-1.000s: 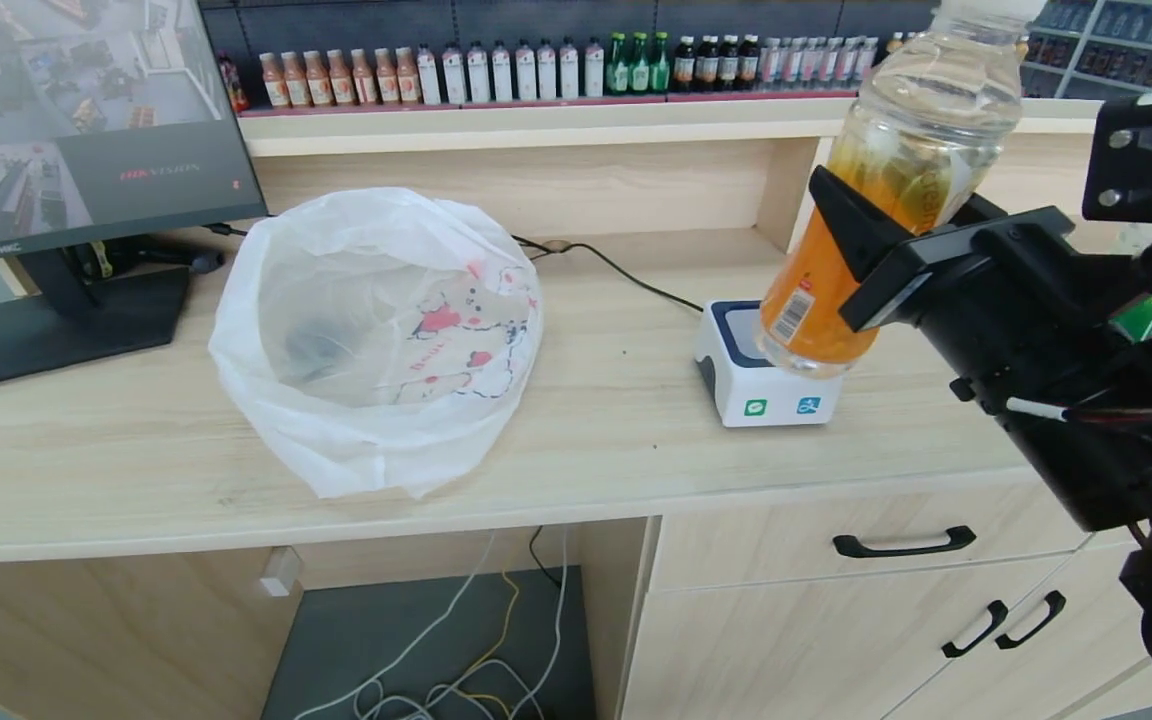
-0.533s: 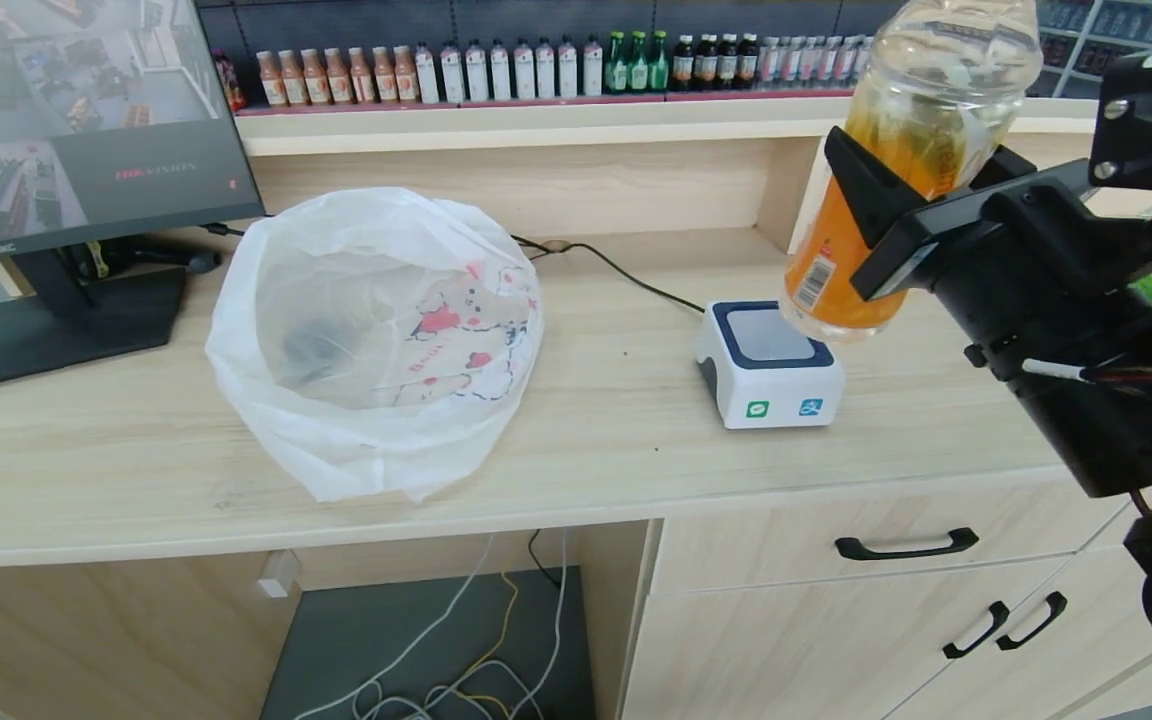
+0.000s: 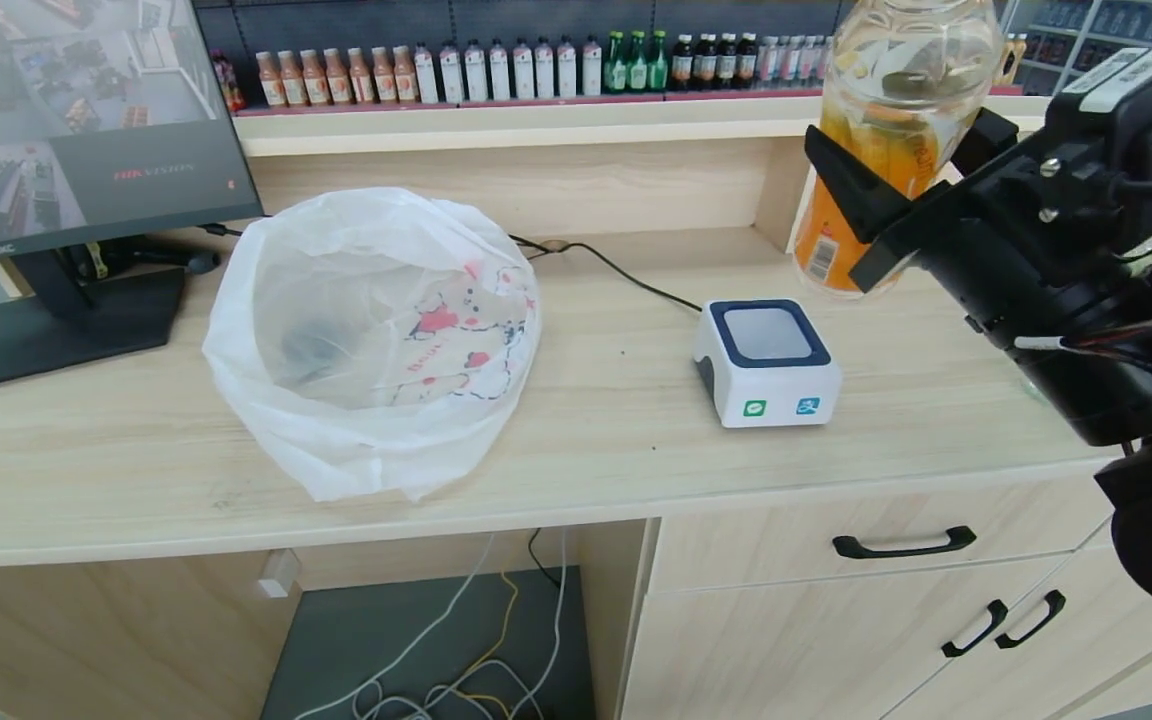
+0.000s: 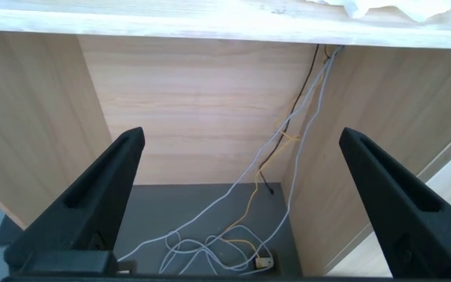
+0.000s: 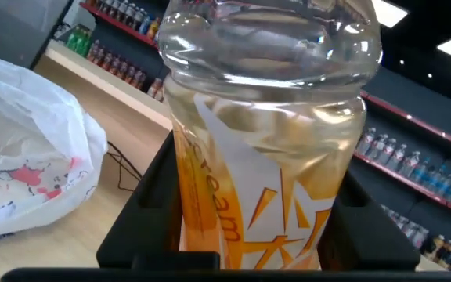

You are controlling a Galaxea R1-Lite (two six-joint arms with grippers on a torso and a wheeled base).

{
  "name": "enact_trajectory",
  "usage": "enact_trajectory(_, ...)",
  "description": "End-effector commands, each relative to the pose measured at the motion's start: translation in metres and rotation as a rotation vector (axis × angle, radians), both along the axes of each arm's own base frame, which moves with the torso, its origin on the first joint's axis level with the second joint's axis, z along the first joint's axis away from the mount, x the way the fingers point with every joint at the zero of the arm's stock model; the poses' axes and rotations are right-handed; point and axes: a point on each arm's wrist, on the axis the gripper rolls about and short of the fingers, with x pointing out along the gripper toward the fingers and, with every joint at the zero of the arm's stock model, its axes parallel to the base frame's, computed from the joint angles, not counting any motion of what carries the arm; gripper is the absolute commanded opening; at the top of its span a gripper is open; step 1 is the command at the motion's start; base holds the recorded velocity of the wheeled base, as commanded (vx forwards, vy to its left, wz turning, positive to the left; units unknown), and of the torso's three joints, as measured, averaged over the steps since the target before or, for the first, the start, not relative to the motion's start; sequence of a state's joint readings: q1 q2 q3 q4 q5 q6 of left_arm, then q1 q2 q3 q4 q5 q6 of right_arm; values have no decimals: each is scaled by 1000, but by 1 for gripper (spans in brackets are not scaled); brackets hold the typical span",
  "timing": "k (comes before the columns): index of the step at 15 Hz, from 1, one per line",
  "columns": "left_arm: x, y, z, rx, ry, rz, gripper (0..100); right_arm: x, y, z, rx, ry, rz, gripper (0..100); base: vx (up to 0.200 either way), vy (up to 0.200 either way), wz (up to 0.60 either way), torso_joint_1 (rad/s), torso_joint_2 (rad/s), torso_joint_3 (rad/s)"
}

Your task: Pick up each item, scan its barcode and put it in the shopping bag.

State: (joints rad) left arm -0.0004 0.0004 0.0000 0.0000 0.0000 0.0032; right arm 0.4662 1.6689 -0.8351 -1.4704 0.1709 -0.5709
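High over the far right of the counter (image 3: 616, 440), clamping the bottle (image 3: 911, 70) round its middle in the right gripper (image 3: 911, 165), fingers pressed tight on both sides, cap end up and tilted. Showing the barcode (image 3: 821, 258) low on the orange half, facing leftward, well above and beyond the scanner (image 3: 766, 360). Judging this as drawing back for another scan, probably: not yet heading for the shopping bag (image 3: 376, 340), standing open-mouthed well to the left. Wanting plenty of height across the scanner afterwards, then arriving squarely over the bag's mouth. Lowering right inside before letting go, surely: thin floppy film, heavy slick bottle, easy to snag the rim or topple the lot. Resting the left gripper (image 4: 241, 137) low before the counter's open bay, fingers spread wide on nothing, cables (image 4: 210, 249) beyond.
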Motion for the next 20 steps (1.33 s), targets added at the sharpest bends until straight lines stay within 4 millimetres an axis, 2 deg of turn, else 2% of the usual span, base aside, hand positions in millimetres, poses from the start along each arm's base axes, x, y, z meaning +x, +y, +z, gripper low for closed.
enact_trajectory(1, 0, 0, 0, 0, 0, -1, 100, 11, 0, -6, -83, -35, 7, 0, 0, 0, 0, 0, 0, 0)
enact_trajectory(5, 0, 0, 0, 0, 0, 0, 100, 24, -1, -8, -187, -110, 11, 0, 0, 0, 0, 0, 0, 0)
enact_trajectory(8, 0, 0, 0, 0, 0, 0, 100, 38, 5, 3, -318, -221, 93, 0, 0, 0, 0, 0, 0, 0)
enact_trajectory(11, 0, 0, 0, 0, 0, 0, 100, 47, -2, -7, -402, -246, 107, 0, 0, 0, 0, 0, 0, 0)
enact_trajectory(14, 0, 0, 0, 0, 0, -1, 100, 46, -3, -2, -435, -297, 142, 0, 0, 0, 0, 0, 0, 0)
enact_trajectory(20, 0, 0, 0, 0, 0, 0, 100, 56, 1, -27, -530, -327, 213, 0, 0, 0, 0, 0, 0, 0)
